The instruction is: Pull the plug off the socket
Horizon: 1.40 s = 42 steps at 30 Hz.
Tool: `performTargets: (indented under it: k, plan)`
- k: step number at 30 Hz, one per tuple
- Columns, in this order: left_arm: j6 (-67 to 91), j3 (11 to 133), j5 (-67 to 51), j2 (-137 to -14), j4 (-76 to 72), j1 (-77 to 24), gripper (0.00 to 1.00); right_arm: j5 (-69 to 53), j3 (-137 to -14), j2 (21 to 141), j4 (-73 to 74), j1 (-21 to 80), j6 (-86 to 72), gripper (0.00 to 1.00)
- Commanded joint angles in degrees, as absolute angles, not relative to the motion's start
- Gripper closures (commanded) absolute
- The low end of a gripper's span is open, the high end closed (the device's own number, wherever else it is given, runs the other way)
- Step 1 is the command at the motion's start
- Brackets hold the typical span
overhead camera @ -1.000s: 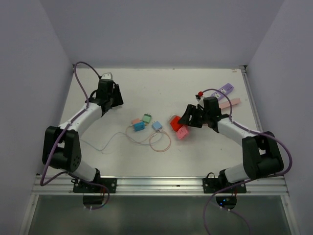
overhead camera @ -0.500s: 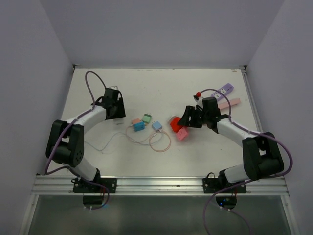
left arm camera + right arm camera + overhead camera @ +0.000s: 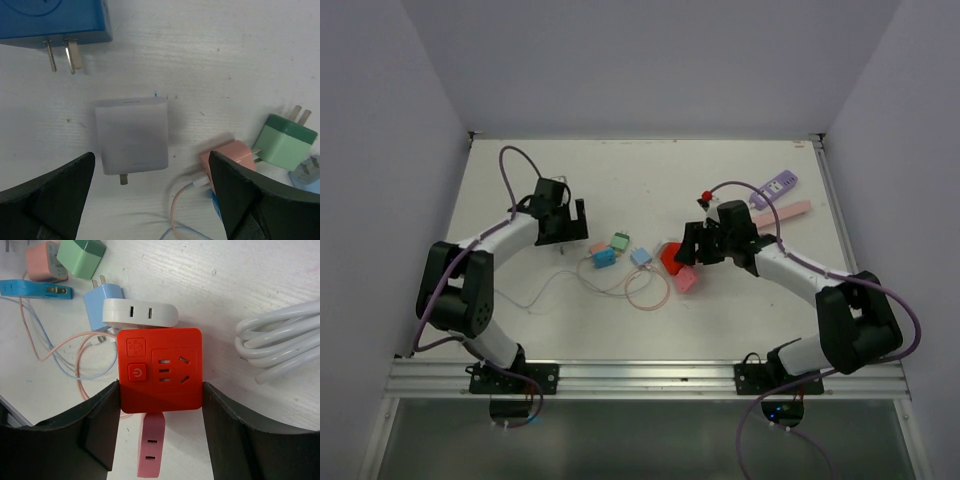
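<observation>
The blue plug (image 3: pixel 50 20) runs off the left wrist view's top edge; the pink strip (image 3: pixel 151 445) seems partly hidden beneath the red socket (image 3: pixel 160 370).

Place: robot manipulation lab cell, not a home or a shop.
Enclosure: plain pale walls (image 3: pixel 640 70) close off the upper, left and right sides of the top view.
Work surface: bare white tabletop (image 3: pixel 650 180), scuffed in the wrist views.
Mounting: aluminium rail (image 3: pixel 650 375) along the bottom edge carries the bases of the left arm (image 3: pixel 500 235) and right arm (image 3: pixel 790 265).
Wiring: exposed purple cable (image 3: pixel 502 165) loops along each arm.
Props: red socket (image 3: pixel 670 255) and loose coloured plugs (image 3: pixel 605 259), centre frame.
</observation>
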<state>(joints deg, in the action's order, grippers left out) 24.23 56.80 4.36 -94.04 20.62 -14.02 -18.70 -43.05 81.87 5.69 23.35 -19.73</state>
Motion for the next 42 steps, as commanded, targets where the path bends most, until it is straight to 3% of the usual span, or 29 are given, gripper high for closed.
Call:
performTargets:
  k: [1,9,20,21,26,29,37,42]
  plan:
    - [22.06,59.50,-2.28,-89.30,19.52,-15.11,0.00,-15.21,-44.82,81.65,9.75,24.96,-16.35,1.00]
    - [26.35,56.78,-12.65,-82.63,10.65,-22.04,0.00,-11.53,-46.67,82.70,9.93,25.14,-23.54,1.00]
    - [31.82,53.44,-16.08,-83.23,2.72,-32.07,0.01,-10.72,-42.72,83.94,4.84,25.14,-47.89,0.99]
    - [32.16,53.44,-15.82,-83.49,2.81,-32.25,0.00,-10.81,-42.63,83.94,4.83,25.14,-48.42,0.96]
    - [32.08,53.44,-15.21,-84.20,3.08,-33.22,0.00,-10.98,-42.10,84.29,5.27,25.14,-49.39,0.54]
    - [31.73,53.53,-15.03,-84.81,3.08,-34.01,0.00,-12.21,-41.66,84.11,5.27,25.05,-49.83,0.36]
    - [31.29,54.23,-14.24,-84.99,3.34,-34.89,0.00,-9.06,-43.59,81.91,10.71,25.14,-46.95,0.16]
    - [29.80,55.54,-13.10,-85.43,4.22,-36.73,0.01,-7.73,-45.17,80.77,13.36,24.52,-44.48,0.12]
